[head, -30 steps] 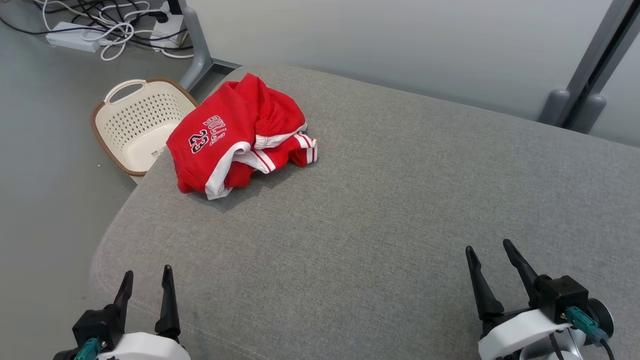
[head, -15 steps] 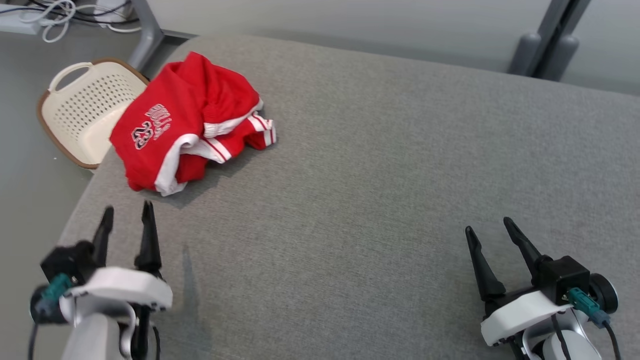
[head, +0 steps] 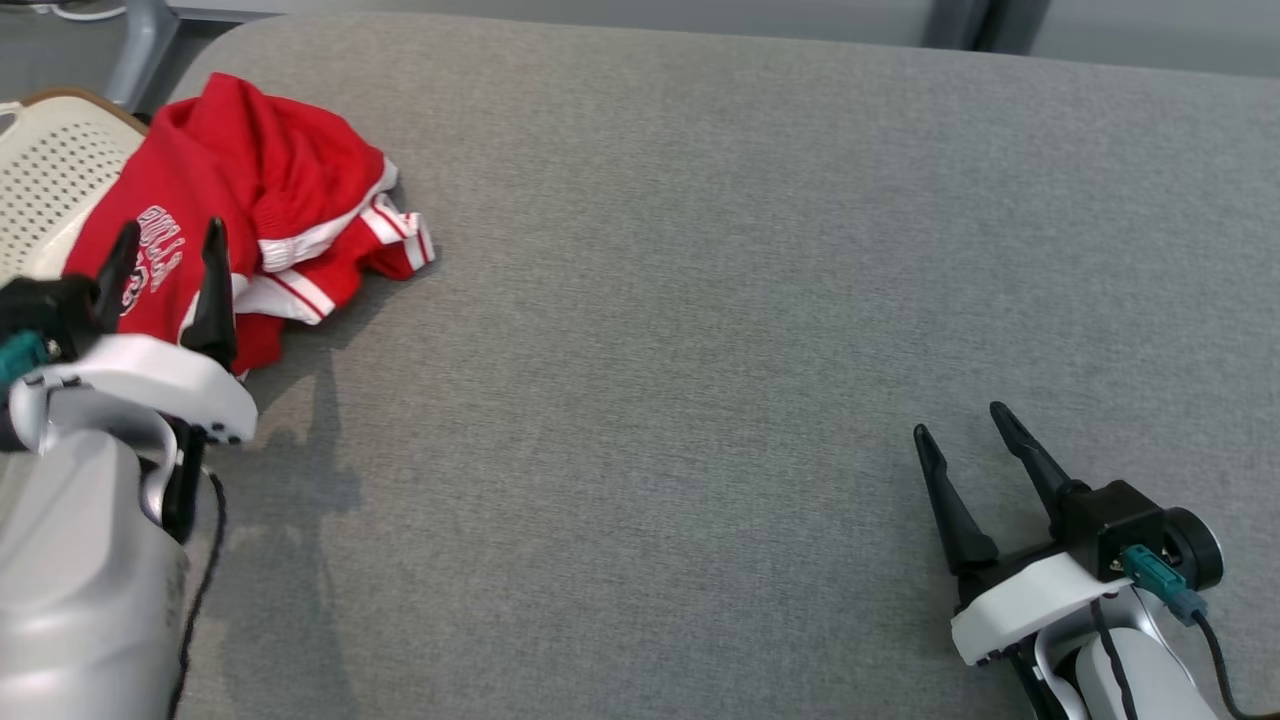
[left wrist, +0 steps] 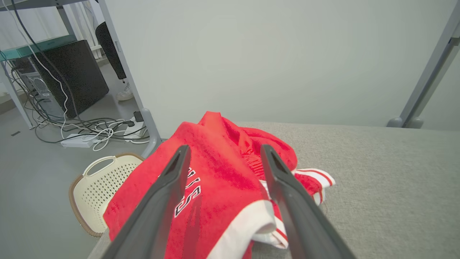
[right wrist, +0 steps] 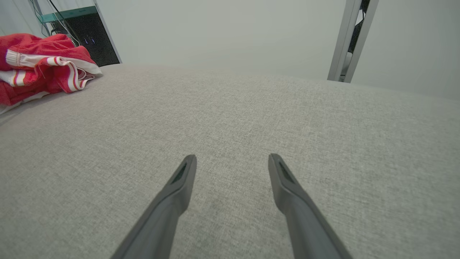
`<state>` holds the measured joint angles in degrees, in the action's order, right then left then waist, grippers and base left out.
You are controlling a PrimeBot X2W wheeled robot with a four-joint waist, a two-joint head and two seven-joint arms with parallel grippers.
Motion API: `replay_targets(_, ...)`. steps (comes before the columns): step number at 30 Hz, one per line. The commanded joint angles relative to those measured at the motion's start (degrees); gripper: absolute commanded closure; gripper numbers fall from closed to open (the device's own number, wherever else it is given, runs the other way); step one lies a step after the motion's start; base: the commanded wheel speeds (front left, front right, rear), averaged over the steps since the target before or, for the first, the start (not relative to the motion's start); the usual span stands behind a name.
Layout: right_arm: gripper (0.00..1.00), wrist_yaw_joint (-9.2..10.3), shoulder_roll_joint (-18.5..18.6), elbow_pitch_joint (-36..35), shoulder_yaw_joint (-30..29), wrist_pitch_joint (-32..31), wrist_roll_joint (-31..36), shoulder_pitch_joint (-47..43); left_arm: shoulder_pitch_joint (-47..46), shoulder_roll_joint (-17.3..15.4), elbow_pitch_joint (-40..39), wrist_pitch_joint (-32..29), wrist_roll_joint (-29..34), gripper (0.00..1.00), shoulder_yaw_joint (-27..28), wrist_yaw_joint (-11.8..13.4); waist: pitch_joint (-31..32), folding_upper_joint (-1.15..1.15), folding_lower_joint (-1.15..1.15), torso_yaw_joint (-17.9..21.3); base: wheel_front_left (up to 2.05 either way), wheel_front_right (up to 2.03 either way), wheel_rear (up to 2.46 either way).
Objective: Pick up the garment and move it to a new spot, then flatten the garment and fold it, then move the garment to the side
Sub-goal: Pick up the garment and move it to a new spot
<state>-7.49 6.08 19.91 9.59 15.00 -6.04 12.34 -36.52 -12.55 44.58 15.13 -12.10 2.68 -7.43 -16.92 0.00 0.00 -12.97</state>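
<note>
- Cushion (head: 700,300): grey woven fabric with rounded corners. It lies under both pairs of jaws. Its edge drops to the floor just outside the left pair.
- Garment (head: 290,160): red, with white trim, red stripes and white-outlined lettering. It is crumpled in a heap at the cushion's far left corner, directly ahead of and below the left jaws. In the left wrist view, red cloth spans the whole gap between the two fingers. It is well apart from the right jaws, far ahead of them and to their left.
- Basket (head: 50,180): cream, perforated, with a brown rim. It stands on the floor beyond the cushion's edge, ahead and to the left of the left jaws. In the head view the garment overlaps its right side.
- Computer tower (left wrist: 72,75): black, on the floor under a desk, far ahead of the left jaws and to their left.
- Left gripper (head: 170,228): jaws apart, tips over the garment's near edge. Whether they touch the cloth cannot be told.
- Right gripper (head: 959,420): jaws apart, above bare cushion.
- Cables (left wrist: 90,129): a white and black tangle on the floor, between tower and basket.
</note>
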Motion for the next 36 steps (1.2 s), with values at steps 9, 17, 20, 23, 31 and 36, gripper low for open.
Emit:
replay_targets(9, 0.0, -0.01, -0.33, 0.83, 0.86, 0.27, -0.63, 1.73, -15.53, -6.38, 17.2, -10.22, 1.05, 0.0, -5.68, 0.92, -2.85, 0.0, 0.0, 4.54, 0.0, 0.0, 0.0)
replay_targets(17, 0.0, -0.01, -0.88, 1.7, 0.64, 0.27, -1.23, 2.37, -20.82, -7.56, 25.21, -18.38, 1.77, 0.0, -6.8, 4.66, -4.14, 0.0, 0.0, 6.28, 0.0, 0.0, 0.0)
replay_targets(20, 0.0, -0.01, -1.01, 1.82, 0.55, 0.27, -1.25, 2.51, -21.28, -7.69, 25.8, -18.23, 1.57, 0.77, -6.88, 5.07, -4.35, 0.0, 0.0, 6.47, 0.0, 0.0, 0.0)
replay_targets(23, 0.0, -0.01, -1.19, 2.02, 0.42, 0.27, -1.36, 2.75, -21.82, -7.81, 25.66, -15.86, 1.42, 1.0, -6.9, 6.01, -4.29, 0.0, 0.0, 6.56, 0.0, 0.0, 0.0)
replay_targets(31, 0.0, -0.01, -1.87, 2.17, -0.06, 0.27, -2.2, 1.9, -23.89, -7.08, 23.51, -7.38, 3.32, 1.0, -9.98, 4.02, -1.11, 0.0, 0.0, 6.32, 0.0, 0.0, 0.0)
replay_targets(36, 0.0, -0.01, -2.5, 1.72, 0.01, 0.27, -3.02, 0.53, -26.32, -4.93, 21.7, -3.76, 4.34, 1.0, -12.46, 2.23, 1.86, 0.0, 0.0, 7.57, 0.0, 0.0, 0.0)
